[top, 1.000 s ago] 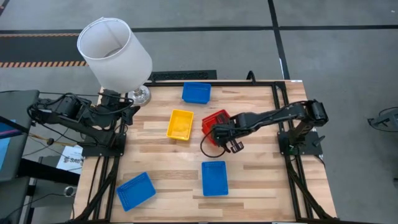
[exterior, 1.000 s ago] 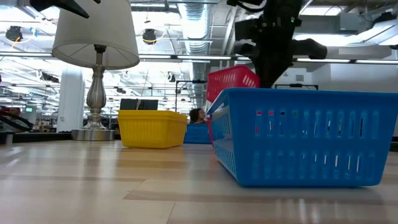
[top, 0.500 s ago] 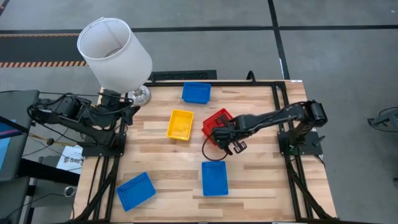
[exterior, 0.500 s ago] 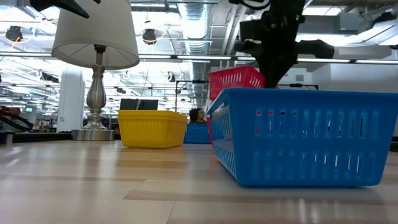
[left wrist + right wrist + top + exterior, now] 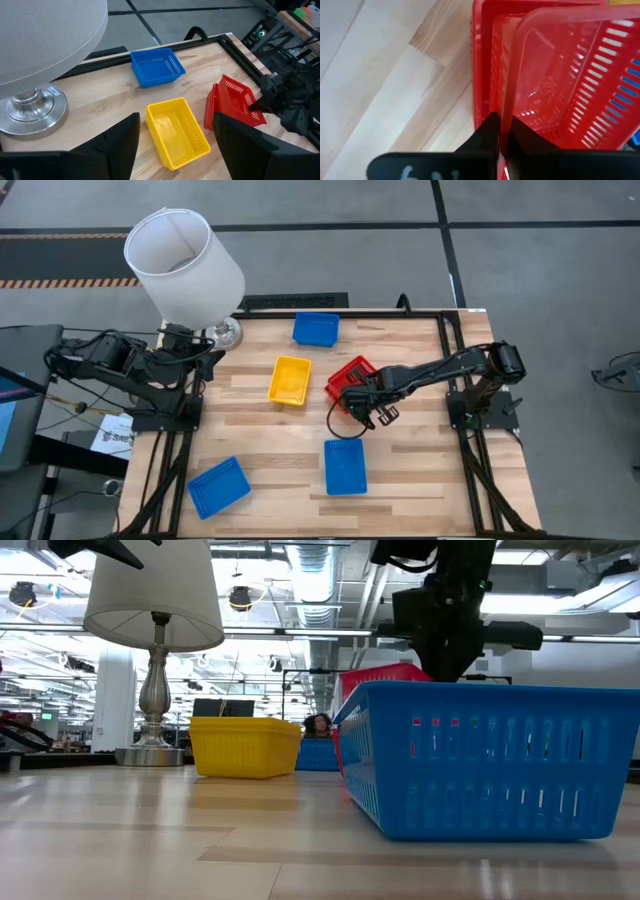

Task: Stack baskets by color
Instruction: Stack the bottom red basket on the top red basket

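Two red baskets sit mid-table: a lower one (image 5: 482,60) flat on the wood and an upper one (image 5: 560,65) tilted over it, with my right gripper (image 5: 504,131) shut on the upper one's wall. Left of them lies a yellow basket (image 5: 290,378). Blue baskets lie at the far edge (image 5: 316,328), near the middle front (image 5: 345,467) and at the near left (image 5: 218,485). My left gripper (image 5: 176,120) waits open at the table's left, by the lamp. My right gripper pinches one side wall of the upper red basket at its rim (image 5: 506,107), one finger inside the basket and one outside. The fingers come steeply from above. The basket sits tilted, its lower part inside the red basket beneath.
A lamp with a white shade (image 5: 183,262) and a metal foot (image 5: 30,107) stands at the far left corner. In the low view the front blue basket (image 5: 490,760) hides most of the red ones. Bare wood lies between the baskets.
My right gripper has rolled a little and sunk slightly with the upper red basket. The basket has come down from a raised, steep tilt and now lies lower and flatter in the red basket beneath.
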